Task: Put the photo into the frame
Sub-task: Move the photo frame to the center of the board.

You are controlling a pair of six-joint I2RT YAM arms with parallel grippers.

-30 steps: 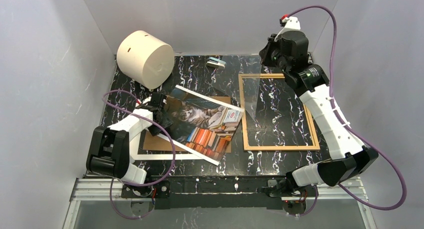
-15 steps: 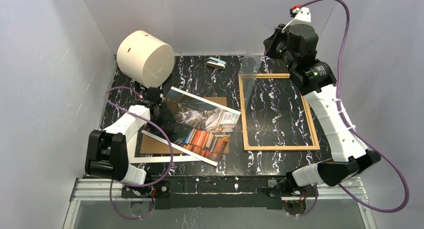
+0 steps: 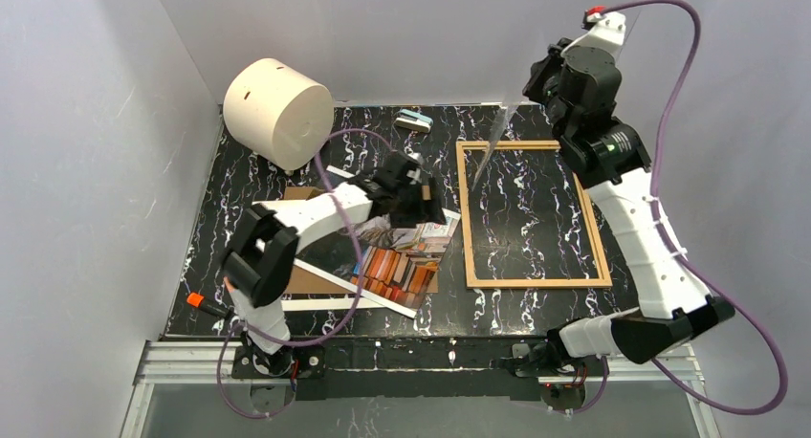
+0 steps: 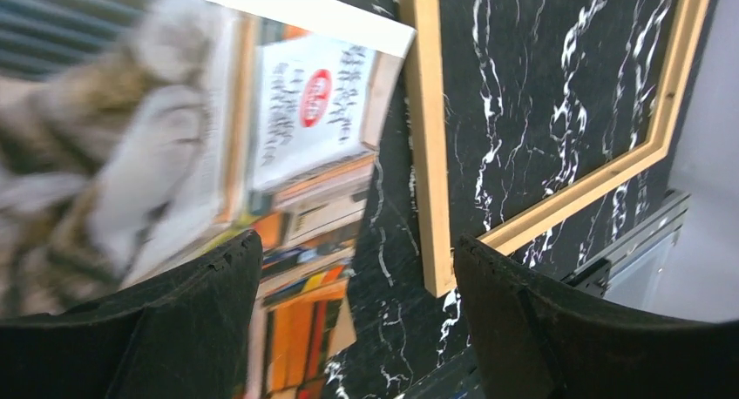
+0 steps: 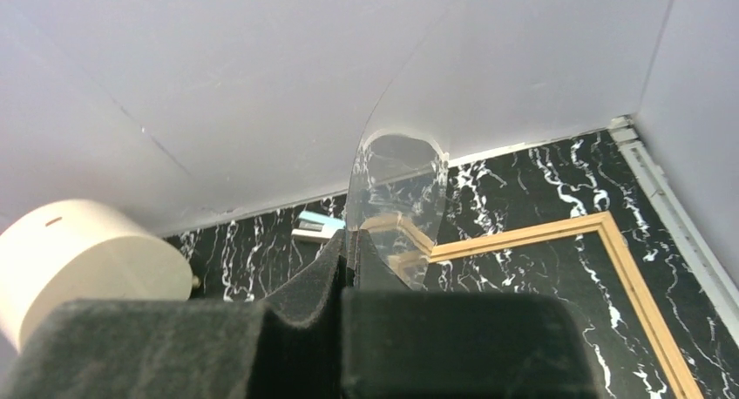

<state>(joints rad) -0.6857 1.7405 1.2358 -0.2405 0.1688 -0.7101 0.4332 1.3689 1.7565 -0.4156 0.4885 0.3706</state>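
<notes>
The photo [image 3: 400, 258], a cat on stacked books, lies tilted on the table left of the frame [image 3: 537, 283]. In the left wrist view the photo [image 4: 174, 146] fills the left side and the frame's wooden edge [image 4: 427, 155] runs down the middle. My left gripper [image 3: 421, 204] hovers over the photo's right edge; in its own view it [image 4: 353, 329] is open, with photo corner, table and the frame's edge between its fingers. My right gripper [image 3: 545, 79] is raised above the frame's far left corner. In its wrist view it [image 5: 349, 260] is shut on a clear sheet [image 5: 396, 185].
A white cylinder [image 3: 277, 111] stands at the back left, a small teal-and-white object [image 3: 413, 120] near the back wall. A brown backing board [image 3: 306, 280] and a white mat [image 3: 316, 304] lie under the photo. Grey walls close in on three sides.
My left arm swung from the photo's left edge across to its right edge while its jaws widened. My right arm lifted the clear sheet higher, off the frame.
</notes>
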